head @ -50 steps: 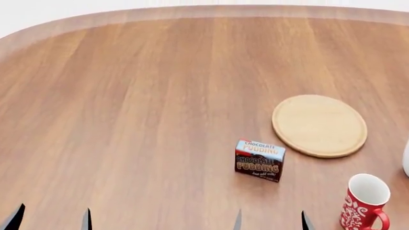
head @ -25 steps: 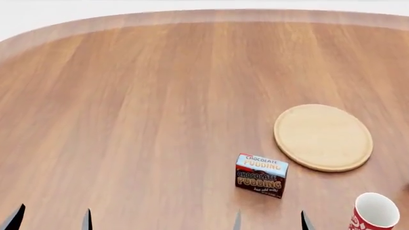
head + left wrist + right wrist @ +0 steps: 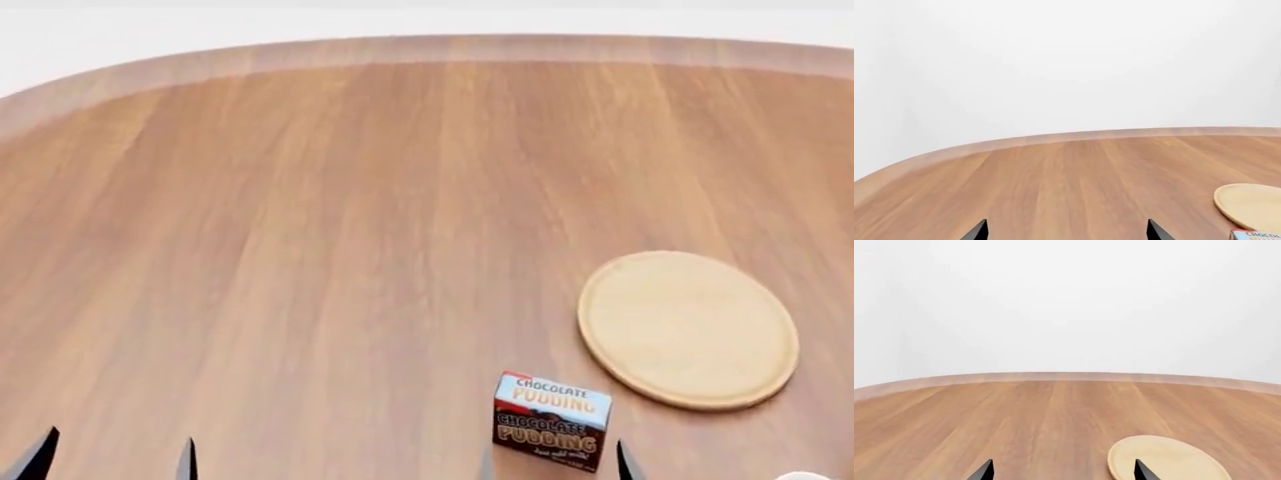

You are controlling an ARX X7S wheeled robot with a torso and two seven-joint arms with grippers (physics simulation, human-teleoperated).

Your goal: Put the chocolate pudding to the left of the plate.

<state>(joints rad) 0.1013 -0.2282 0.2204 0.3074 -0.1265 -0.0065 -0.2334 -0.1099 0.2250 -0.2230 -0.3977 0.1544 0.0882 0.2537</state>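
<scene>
With both sets of jaws standing apart and empty, the pudding carton (image 3: 551,421) sits upright on the desk (image 3: 294,250) near the plate (image 3: 687,330), toward the robot, so a careless approach could tip it or shove it away.

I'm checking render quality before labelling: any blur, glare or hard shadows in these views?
Head view: sharp; the pudding lettering reads clearly, the plate edge is crisp, shadows are faint, and there is no glare on the table. Left wrist view: even light, blank white background, the pudding cut off at the frame edge. Right wrist view: equally flat and glare-free.
</scene>
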